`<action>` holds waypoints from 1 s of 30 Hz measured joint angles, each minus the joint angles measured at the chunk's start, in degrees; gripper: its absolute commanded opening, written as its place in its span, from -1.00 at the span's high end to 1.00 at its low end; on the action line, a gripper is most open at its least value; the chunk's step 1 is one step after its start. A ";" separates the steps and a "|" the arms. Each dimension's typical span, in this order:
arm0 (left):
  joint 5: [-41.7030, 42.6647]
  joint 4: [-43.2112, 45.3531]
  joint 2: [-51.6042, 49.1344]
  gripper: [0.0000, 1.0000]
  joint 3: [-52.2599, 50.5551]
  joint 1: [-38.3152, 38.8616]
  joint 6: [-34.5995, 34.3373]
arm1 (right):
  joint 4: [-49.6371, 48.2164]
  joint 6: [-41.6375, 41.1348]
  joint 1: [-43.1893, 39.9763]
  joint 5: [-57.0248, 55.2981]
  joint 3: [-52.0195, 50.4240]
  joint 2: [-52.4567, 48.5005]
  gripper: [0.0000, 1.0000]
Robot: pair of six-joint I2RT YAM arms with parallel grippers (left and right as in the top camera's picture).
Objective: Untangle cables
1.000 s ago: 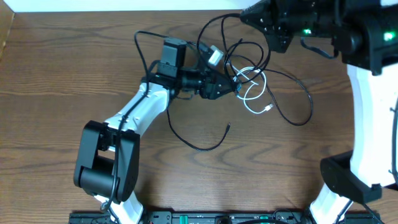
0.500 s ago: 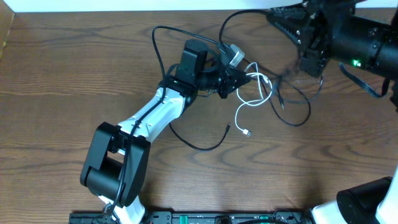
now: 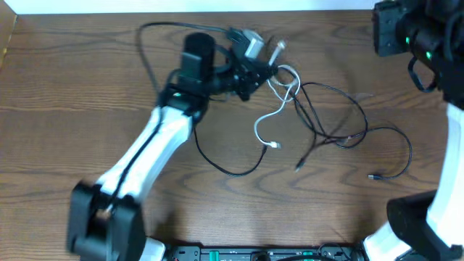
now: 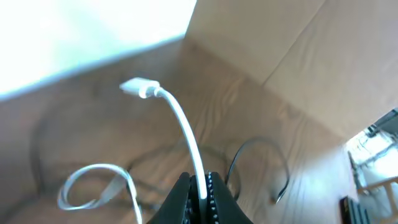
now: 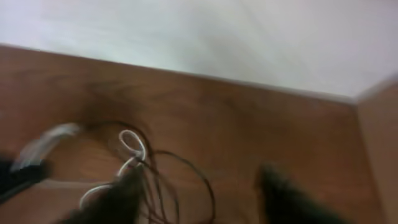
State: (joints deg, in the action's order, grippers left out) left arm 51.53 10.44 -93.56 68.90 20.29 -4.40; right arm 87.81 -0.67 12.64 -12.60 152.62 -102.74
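Note:
My left gripper [image 3: 267, 71] is shut on the white cable [image 3: 264, 119] near its upper end. In the left wrist view the white cable [image 4: 180, 127] rises from between the shut fingers of the left gripper [image 4: 200, 190] to its plug [image 4: 140, 88]. Its other plug [image 3: 274, 145] lies on the table. The black cables [image 3: 333, 119] lie loosely crossed to the right, with ends at mid-table [image 3: 299, 166] and further right [image 3: 373, 176]. Another black cable [image 3: 232, 172] curves under the left arm. My right gripper [image 5: 199, 196] is open and blurred above the cables, holding nothing.
The right arm [image 3: 417, 36] hangs over the back right corner, its base [image 3: 413, 225] at the front right. A white wall [image 5: 186, 31] runs behind the table's back edge. A dark rail [image 3: 254, 254] lines the front edge.
The left gripper shut on the white cable and drew it up. The right gripper opened, dropped the black cables and swung away right; they now lie spread on the table.

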 measured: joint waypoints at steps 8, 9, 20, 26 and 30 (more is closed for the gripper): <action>4.55 -0.85 17.68 0.85 0.00 -5.53 -0.11 | 3.65 -5.25 -4.39 -3.89 0.00 -6.25 -0.98; 4.79 -1.11 19.06 0.86 0.00 -6.19 -0.13 | 4.17 -5.22 -4.66 -3.61 0.00 -6.88 -0.98; 5.55 -1.46 29.07 0.85 0.00 -13.51 -0.13 | 9.20 11.54 -4.81 25.55 -0.26 -17.79 -0.98; 5.62 2.97 34.25 0.85 -0.07 -19.23 -3.72 | 9.25 20.20 -1.88 32.76 -4.11 -24.37 -0.98; 5.57 9.03 38.29 0.85 -0.13 -23.69 -7.52 | 9.35 25.59 1.49 34.14 -8.26 -25.83 -0.98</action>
State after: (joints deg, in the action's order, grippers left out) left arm 57.10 19.46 -55.27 68.77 -3.40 -11.92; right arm 97.17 24.93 14.13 21.54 144.35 -128.57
